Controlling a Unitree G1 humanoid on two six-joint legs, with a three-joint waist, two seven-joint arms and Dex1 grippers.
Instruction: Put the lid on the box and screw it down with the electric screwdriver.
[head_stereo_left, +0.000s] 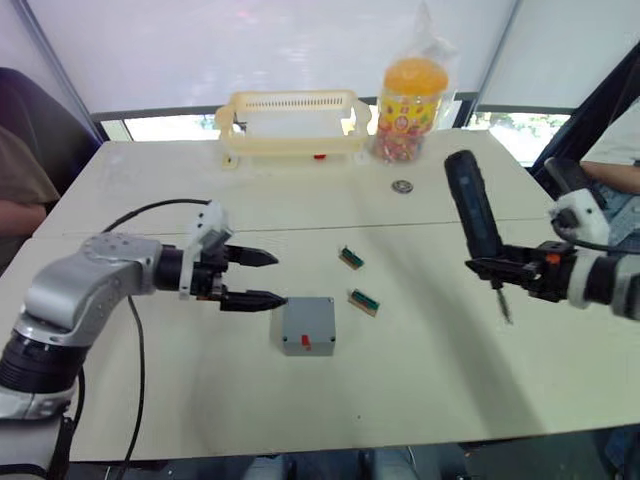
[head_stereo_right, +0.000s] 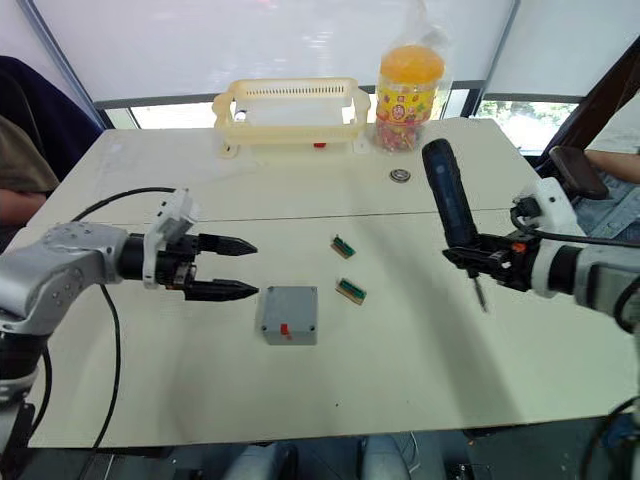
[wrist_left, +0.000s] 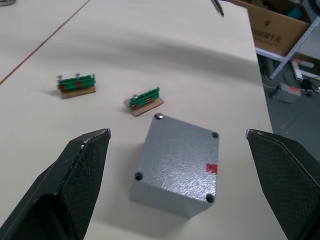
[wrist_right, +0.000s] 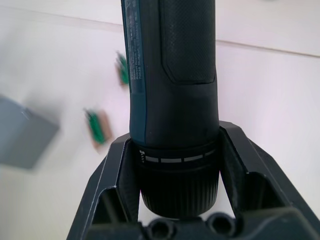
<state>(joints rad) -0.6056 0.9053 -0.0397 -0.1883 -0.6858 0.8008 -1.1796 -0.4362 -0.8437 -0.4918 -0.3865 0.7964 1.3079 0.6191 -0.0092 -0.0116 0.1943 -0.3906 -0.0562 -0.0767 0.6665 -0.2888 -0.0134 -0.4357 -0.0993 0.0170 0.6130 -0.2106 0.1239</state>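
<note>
Holding the electric screwdriver (head_stereo_left: 472, 207) near its lower collar, the right gripper (head_stereo_left: 513, 267) sits at centre right of the head view, fingers clamped on the barrel just above the bit; the tool stands almost upright, leaning slightly, with its thin metal bit (head_stereo_left: 503, 302) pointing down above the table (head_stereo_left: 420, 390); the left gripper (head_stereo_left: 252, 278) hangs at centre left with fingers spread and nothing between them, just beside the box (head_stereo_left: 308, 325); the box rests on the table at lower centre, well apart from the screwdriver; the lid (wrist_left: 180, 159) appears already seated on it, though the seam cannot be confirmed; the lid shows as a flat grey textured square with a screw position at each corner, one at the far corner looking brighter and raised; a small red mark shows on the box's side face; judged as rigid moulded plastic, the box should be light and liable to slide under bit pressure, so bracing it by two opposite side walls is advisable, keeping fingers off the corners; the screwdriver looks stiff and top-heavy in this low grip, so tilt is a risk; two small green parts (head_stereo_left: 364, 301) lie near the box; a cream basket (head_stereo_left: 290, 122) and an orange-lidded jar (head_stereo_left: 411, 95) stand at the upper centre.
</note>
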